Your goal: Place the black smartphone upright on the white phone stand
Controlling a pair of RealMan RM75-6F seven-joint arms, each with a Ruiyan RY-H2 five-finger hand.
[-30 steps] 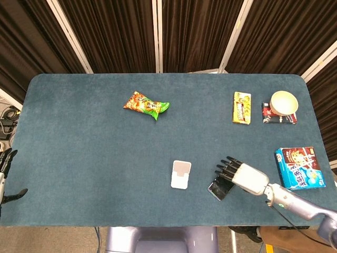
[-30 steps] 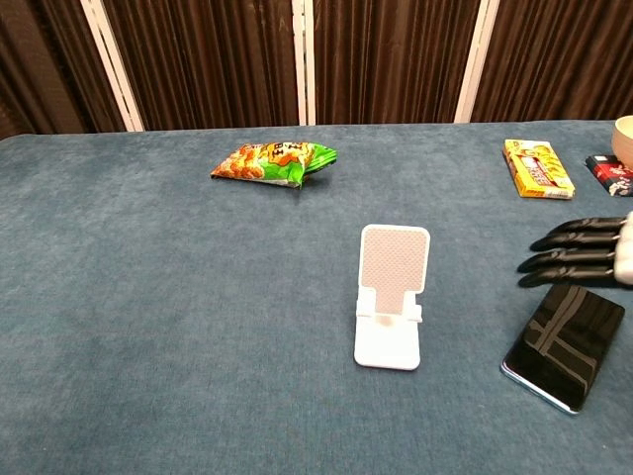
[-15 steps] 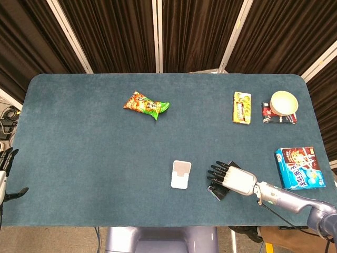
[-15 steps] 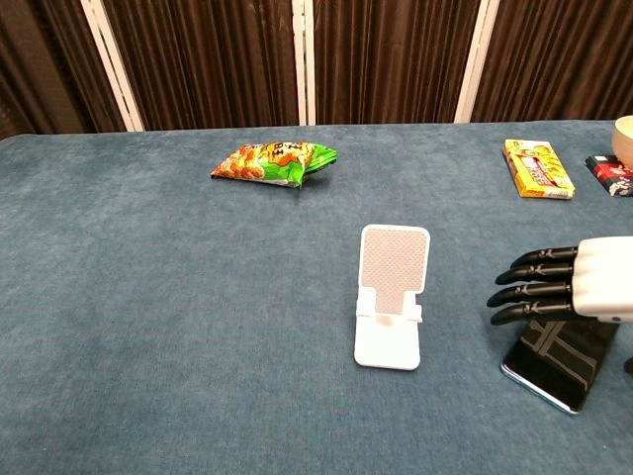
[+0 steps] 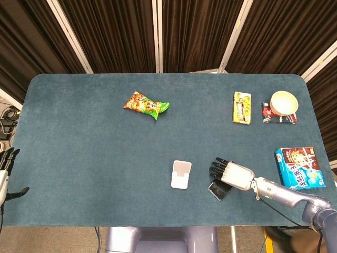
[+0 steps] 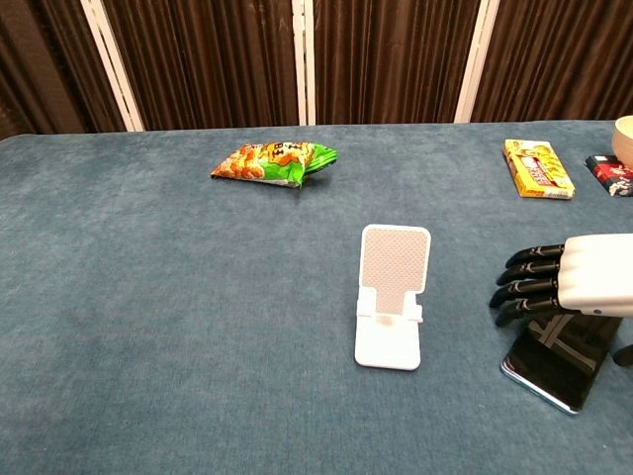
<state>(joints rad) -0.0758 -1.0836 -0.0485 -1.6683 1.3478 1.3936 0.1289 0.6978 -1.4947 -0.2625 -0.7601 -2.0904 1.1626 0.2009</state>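
Note:
The black smartphone point(image 5: 217, 191) point(image 6: 556, 362) lies flat on the blue table, just right of the white phone stand point(image 5: 181, 174) point(image 6: 393, 296). The stand is upright with nothing on it. My right hand point(image 5: 231, 174) point(image 6: 572, 287) is over the phone's far end, palm down, its dark fingers point(image 6: 522, 287) apart, bent a little and pointing toward the stand. It covers much of the phone in the head view; whether it touches the phone is unclear. My left hand point(image 5: 6, 169) hangs at the table's left edge with fingers spread, holding nothing.
A green and orange snack bag point(image 5: 147, 105) point(image 6: 273, 161) lies at the back middle. A yellow box point(image 5: 241, 107) point(image 6: 537, 167), a cream bowl point(image 5: 284, 101) on a dark packet point(image 5: 278, 119), and a blue box point(image 5: 299, 167) are at the right.
My right hand has shifted left over the phone and dropped closer to it, fingers bending slightly. The phone, stand and left hand have stayed put.

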